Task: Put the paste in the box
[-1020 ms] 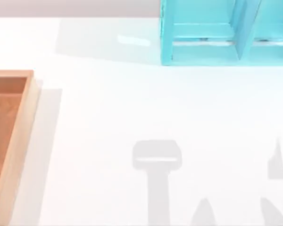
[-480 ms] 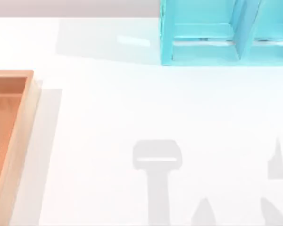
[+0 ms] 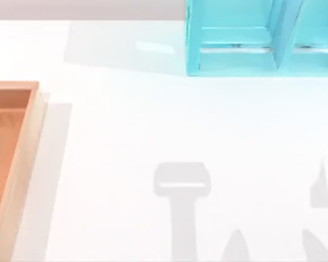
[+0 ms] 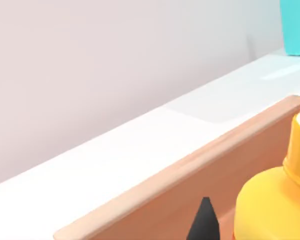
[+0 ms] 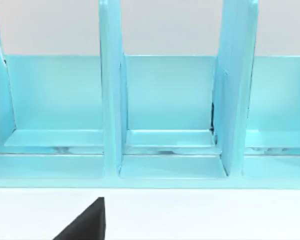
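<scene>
The box [image 3: 19, 164] lies at the left edge of the table [image 3: 153, 120], its wooden rim and reddish floor running off that side. In the left wrist view the paste [image 4: 277, 200] sits close under the camera, inside the box rim [image 4: 190, 165], with one dark fingertip [image 4: 204, 220] of the left gripper beside it; whether the fingers clamp the bottle cannot be told. The right wrist camera faces the turquoise shelf [image 5: 165, 115] at the table's far edge, with a dark finger [image 5: 87, 222] of the right gripper low over the white surface.
</scene>
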Tool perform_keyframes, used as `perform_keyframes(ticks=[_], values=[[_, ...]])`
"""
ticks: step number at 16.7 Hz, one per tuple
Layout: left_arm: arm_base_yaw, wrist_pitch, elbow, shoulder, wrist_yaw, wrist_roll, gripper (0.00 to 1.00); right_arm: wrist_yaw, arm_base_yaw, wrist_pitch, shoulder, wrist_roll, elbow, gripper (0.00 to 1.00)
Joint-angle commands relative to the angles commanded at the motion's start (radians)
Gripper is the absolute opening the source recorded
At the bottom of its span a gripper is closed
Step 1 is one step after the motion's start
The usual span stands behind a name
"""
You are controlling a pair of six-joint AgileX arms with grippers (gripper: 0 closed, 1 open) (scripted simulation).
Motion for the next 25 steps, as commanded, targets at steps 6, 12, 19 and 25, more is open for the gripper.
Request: perform_keyframes(ticks=[6, 12, 19, 25], values=[[-0.089, -0.276, 0.001, -0.111, 0.046, 0.251, 0.00, 0.000, 0.000, 0.000, 0.000, 0.000, 0.000, 1.00], [-0.181, -0.776, -0.024, -0.205, 0.032, 0.644, 0.00, 0.000, 0.000, 0.000, 0.000, 0.000, 0.000, 1.00], [-0.231, -1.220, -0.080, -0.199, -0.058, 0.941, 0.00, 0.000, 0.000, 0.000, 0.000, 0.000, 0.000, 1.00], [-0.230, -1.263, -0.083, -0.186, -0.074, 0.961, 0.00, 0.000, 0.000, 0.000, 0.000, 0.000, 0.000, 1.00]])
